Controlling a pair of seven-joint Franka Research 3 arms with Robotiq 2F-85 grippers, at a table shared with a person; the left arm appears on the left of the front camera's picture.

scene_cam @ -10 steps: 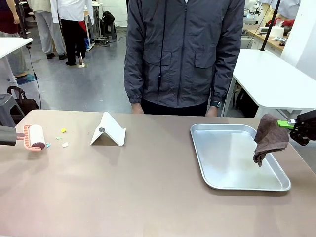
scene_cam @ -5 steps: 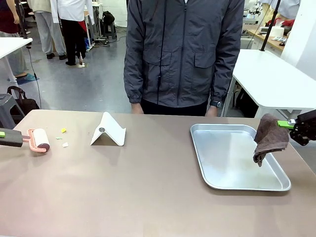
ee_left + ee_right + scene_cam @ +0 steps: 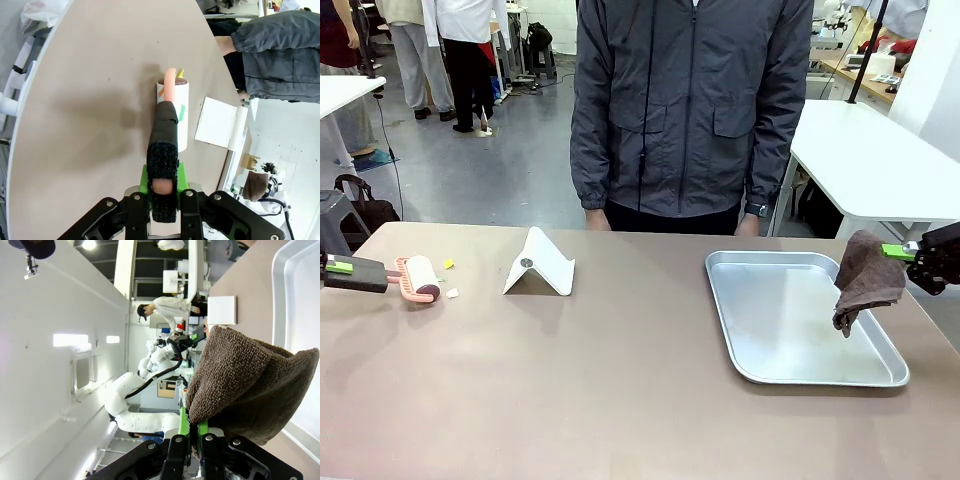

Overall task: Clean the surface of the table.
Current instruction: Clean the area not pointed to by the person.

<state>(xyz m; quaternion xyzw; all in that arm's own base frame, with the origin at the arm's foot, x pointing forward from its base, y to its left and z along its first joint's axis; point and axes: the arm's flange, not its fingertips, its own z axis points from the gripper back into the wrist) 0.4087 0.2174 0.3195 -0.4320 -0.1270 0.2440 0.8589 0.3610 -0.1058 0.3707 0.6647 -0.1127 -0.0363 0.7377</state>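
The brownish-tan table (image 3: 620, 390) spans the front view. At its far left my left gripper (image 3: 342, 268) is shut on the black handle of a pink lint roller (image 3: 420, 279). The roller's drum rests on the table beside small paper scraps (image 3: 451, 293). In the left wrist view the roller (image 3: 174, 112) has coloured bits stuck to it, and my left gripper (image 3: 163, 187) clamps the handle. My right gripper (image 3: 912, 255) is shut on a brown cloth (image 3: 868, 280) that hangs over the tray's right side. The right wrist view shows the cloth (image 3: 250, 385) bunched in the right gripper (image 3: 195, 432).
A shiny metal tray (image 3: 798, 376) lies at the right of the table. A white folded stand (image 3: 540, 266) sits left of centre near the far edge. A person in a dark jacket (image 3: 690, 110) stands at the far side. White tables stand beyond on both sides.
The left gripper has pushed the lint roller to the right across the table, over a small scrap and up to the others. The right gripper and cloth have not moved.
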